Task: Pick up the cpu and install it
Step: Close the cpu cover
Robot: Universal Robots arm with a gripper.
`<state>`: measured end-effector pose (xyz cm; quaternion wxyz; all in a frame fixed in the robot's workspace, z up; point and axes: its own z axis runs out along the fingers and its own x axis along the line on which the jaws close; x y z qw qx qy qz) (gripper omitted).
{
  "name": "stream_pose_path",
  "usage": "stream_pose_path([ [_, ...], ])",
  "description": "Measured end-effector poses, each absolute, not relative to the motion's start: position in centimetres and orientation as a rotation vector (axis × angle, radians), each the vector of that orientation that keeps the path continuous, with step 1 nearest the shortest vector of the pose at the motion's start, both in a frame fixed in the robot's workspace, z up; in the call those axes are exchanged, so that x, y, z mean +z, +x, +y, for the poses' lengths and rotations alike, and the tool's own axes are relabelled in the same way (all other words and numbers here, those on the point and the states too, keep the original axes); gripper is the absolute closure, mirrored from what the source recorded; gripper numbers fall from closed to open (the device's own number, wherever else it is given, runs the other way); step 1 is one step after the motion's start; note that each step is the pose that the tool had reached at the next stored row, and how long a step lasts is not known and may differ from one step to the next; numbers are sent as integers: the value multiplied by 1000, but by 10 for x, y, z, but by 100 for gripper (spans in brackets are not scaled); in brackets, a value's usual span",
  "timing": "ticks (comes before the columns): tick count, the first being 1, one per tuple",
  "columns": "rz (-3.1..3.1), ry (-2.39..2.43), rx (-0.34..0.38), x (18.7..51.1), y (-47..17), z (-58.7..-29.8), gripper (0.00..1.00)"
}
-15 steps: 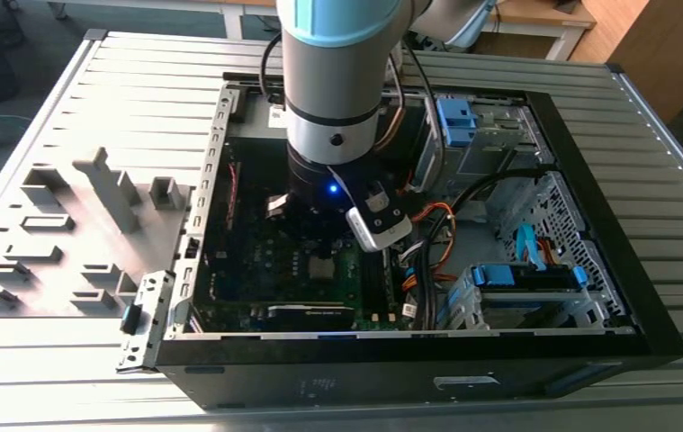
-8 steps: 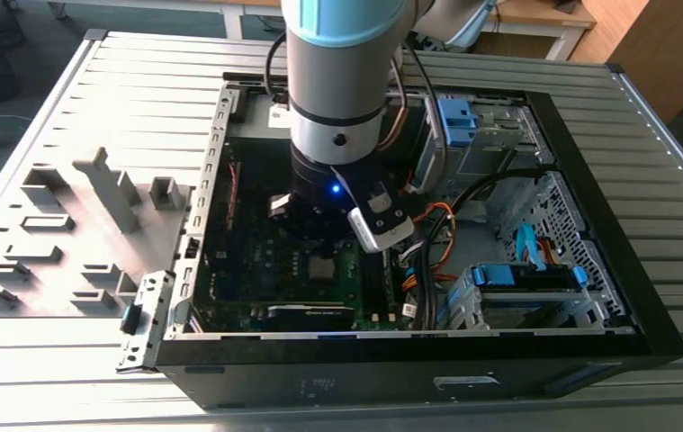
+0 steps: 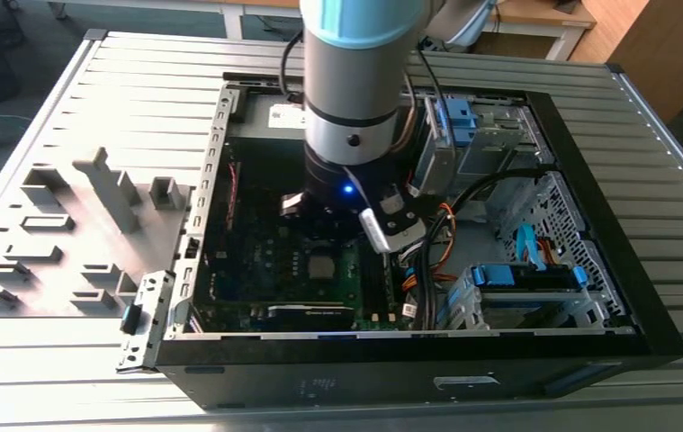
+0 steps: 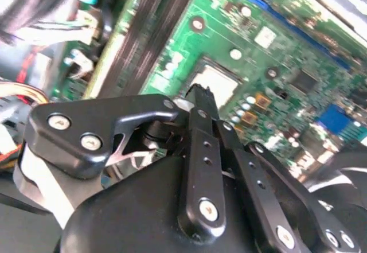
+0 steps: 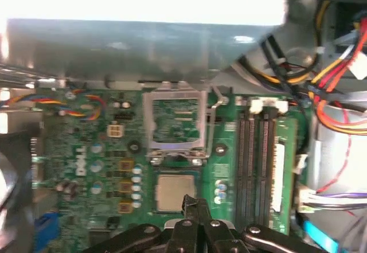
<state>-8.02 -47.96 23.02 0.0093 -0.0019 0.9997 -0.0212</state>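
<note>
The cpu (image 5: 172,191), a small square chip with a dull silver top, lies flat in its socket on the green motherboard (image 5: 86,150); it also appears as the cpu (image 4: 218,84) and the cpu (image 3: 320,264). The socket's metal frame (image 5: 175,124) is swung open beside it, with its lever (image 5: 212,115) raised. My gripper (image 5: 192,202) hovers at the chip's edge, its black fingers (image 4: 200,101) pressed together with nothing between them. In the exterior view the arm (image 3: 354,108) reaches down into the open computer case (image 3: 437,360).
Two memory slots (image 5: 258,161) run next to the socket, with coloured cable bundles (image 5: 338,75) beyond them. A drive cage with blue clips (image 3: 527,274) fills the case on the exterior view's right. Grey fixture blocks (image 3: 89,225) stand on the slatted table at that view's left.
</note>
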Motion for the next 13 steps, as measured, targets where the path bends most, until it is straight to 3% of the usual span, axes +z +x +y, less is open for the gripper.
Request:
stream_pose_path([
  [13,3122,-30,-66,230,-59,-480,89],
])
